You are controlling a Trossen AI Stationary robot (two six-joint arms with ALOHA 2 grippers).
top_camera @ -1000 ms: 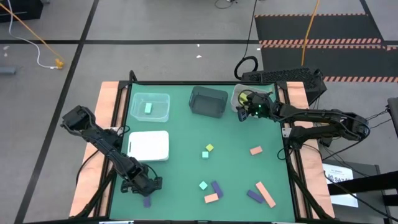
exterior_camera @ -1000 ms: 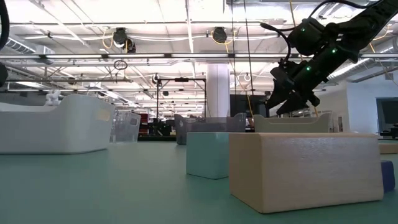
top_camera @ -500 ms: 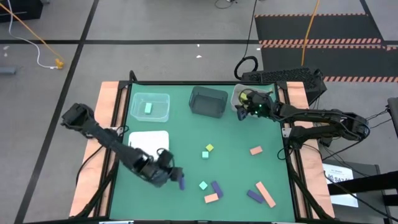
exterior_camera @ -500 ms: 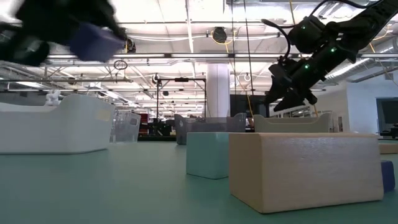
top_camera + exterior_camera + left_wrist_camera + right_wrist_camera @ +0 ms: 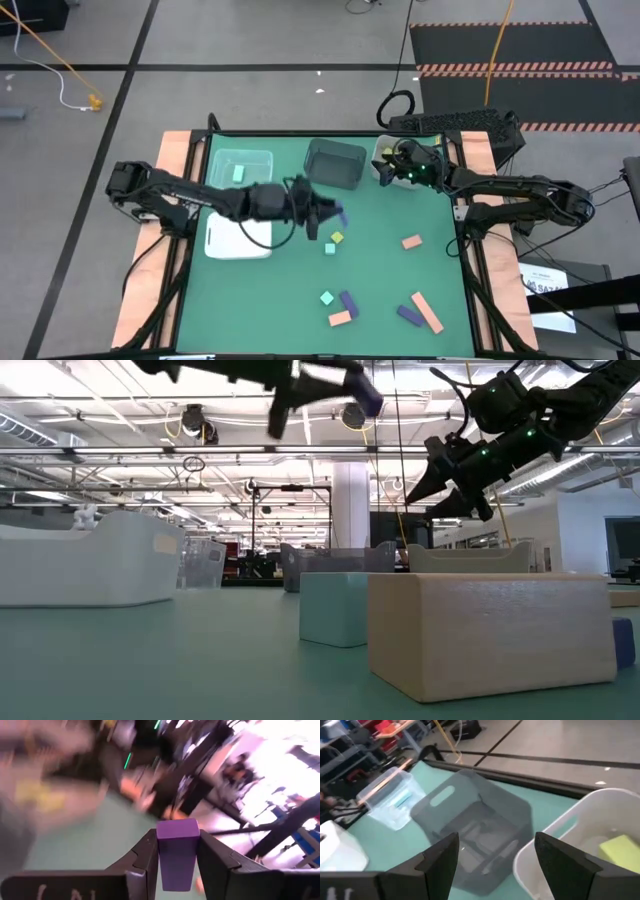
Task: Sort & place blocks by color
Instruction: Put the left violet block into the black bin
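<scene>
grey floor [image 5: 250, 60] with black tape lines, hazard-striped dark mat [image 5: 510, 45], orange cable [image 5: 50, 50], white ceiling trusses [image 5: 150, 440], strip lights, white column [image 5: 351, 510]

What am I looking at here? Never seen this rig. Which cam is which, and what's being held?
Two dark robot arms work at a green table, sorting small blocks by colour. One picture looks straight down from above, one looks level across the tabletop, and one comes from each arm's wrist. The left gripper, out over the middle of the table, is shut on a purple block, seen best in its wrist picture. The right gripper is open and empty, at the white bin that holds a yellow-green block. Beside it stand a dark bin and a clear bin with a mint-teal block. Other loose blocks lie on the table.
</scene>
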